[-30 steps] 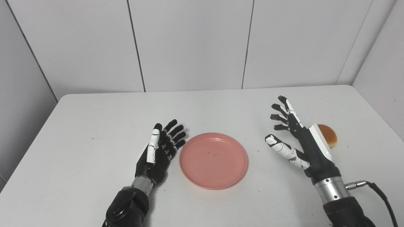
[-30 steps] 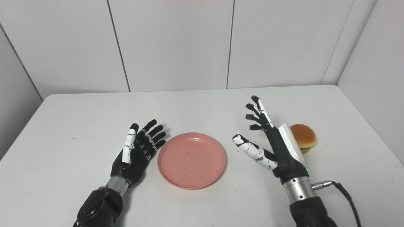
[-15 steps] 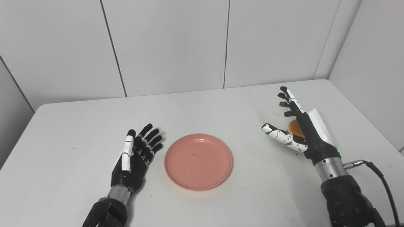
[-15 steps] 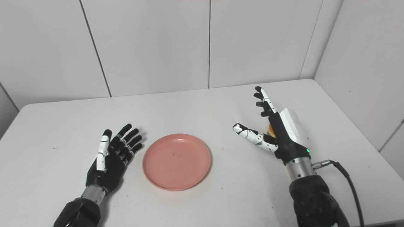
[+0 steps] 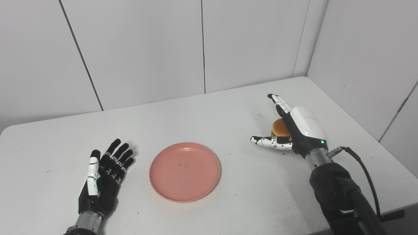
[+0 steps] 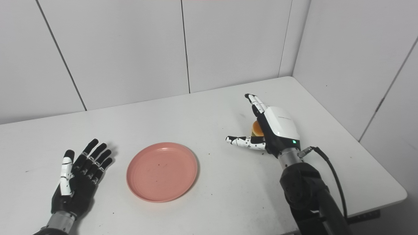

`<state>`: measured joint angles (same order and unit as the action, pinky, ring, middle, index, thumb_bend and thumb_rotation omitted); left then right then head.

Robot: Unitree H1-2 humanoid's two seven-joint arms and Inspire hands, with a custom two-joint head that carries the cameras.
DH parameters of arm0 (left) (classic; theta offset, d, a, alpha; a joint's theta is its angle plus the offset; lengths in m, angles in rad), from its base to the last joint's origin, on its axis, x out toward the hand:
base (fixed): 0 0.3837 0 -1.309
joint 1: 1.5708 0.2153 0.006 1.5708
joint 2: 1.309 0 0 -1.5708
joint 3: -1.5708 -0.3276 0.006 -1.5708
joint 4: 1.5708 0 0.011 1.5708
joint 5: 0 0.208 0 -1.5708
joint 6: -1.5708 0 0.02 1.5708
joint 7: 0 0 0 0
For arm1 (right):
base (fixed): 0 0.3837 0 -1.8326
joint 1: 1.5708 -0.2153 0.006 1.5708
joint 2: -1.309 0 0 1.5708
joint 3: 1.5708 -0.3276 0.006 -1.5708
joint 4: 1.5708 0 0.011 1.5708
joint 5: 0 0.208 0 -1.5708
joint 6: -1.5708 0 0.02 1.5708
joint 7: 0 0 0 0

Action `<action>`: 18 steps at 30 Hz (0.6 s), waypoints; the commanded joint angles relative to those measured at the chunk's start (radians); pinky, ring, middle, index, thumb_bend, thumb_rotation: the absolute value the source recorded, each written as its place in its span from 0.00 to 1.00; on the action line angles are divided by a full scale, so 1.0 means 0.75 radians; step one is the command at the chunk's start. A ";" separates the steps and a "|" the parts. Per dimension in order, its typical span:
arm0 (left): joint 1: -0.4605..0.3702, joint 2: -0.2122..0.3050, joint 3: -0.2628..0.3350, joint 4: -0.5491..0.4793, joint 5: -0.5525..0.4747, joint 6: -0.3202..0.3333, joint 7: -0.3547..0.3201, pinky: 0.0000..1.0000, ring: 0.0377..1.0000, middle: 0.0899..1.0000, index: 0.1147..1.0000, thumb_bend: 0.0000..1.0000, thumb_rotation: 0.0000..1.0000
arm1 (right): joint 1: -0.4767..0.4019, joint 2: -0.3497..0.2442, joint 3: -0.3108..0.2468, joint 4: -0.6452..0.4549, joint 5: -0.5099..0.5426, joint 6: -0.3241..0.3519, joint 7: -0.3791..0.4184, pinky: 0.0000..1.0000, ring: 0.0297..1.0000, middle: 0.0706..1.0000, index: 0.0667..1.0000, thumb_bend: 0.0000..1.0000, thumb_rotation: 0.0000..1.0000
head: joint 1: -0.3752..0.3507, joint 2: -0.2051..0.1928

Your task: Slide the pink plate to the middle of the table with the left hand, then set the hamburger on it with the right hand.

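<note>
My right hand (image 5: 294,130) open, cupped around hamburger (image 5: 280,128) near desk's (image 5: 228,107) right edge, not yet closed on it. My left hand (image 5: 103,176) open, flat, empty, near left edge. Pink plate (image 5: 184,171) mid-desk. Risk: thumb low and fingers spread, bun may slip or squash on closing. Left eye shows more bun; right eye only sliver.
</note>
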<state>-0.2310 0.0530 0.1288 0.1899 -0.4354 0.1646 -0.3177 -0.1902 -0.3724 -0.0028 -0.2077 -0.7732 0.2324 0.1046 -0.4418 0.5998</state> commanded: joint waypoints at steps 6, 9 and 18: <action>0.006 0.028 0.011 0.029 -0.024 0.011 -0.016 0.92 0.89 0.87 0.86 0.51 1.00 | -0.100 -0.041 0.013 0.063 -0.097 0.059 -0.028 0.71 0.90 0.97 0.95 0.85 0.57 | -0.029 -0.008; 0.005 0.030 0.013 0.030 -0.027 0.015 -0.016 0.91 0.88 0.87 0.86 0.51 1.00 | -0.116 -0.049 0.022 0.100 -0.117 0.067 -0.031 0.74 0.91 0.97 0.95 0.86 0.56 | -0.044 -0.010; 0.009 0.033 0.015 0.020 -0.036 0.034 -0.011 0.91 0.88 0.87 0.86 0.51 1.00 | -0.165 -0.065 0.028 0.198 -0.144 0.104 -0.051 0.79 0.93 0.99 0.95 0.86 0.54 | -0.052 -0.010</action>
<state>-0.2303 0.0652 0.1359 0.1975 -0.4572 0.1694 -0.3308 -0.2638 -0.3912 0.0250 -0.0500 -0.8710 0.2976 0.0999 -0.4817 0.5937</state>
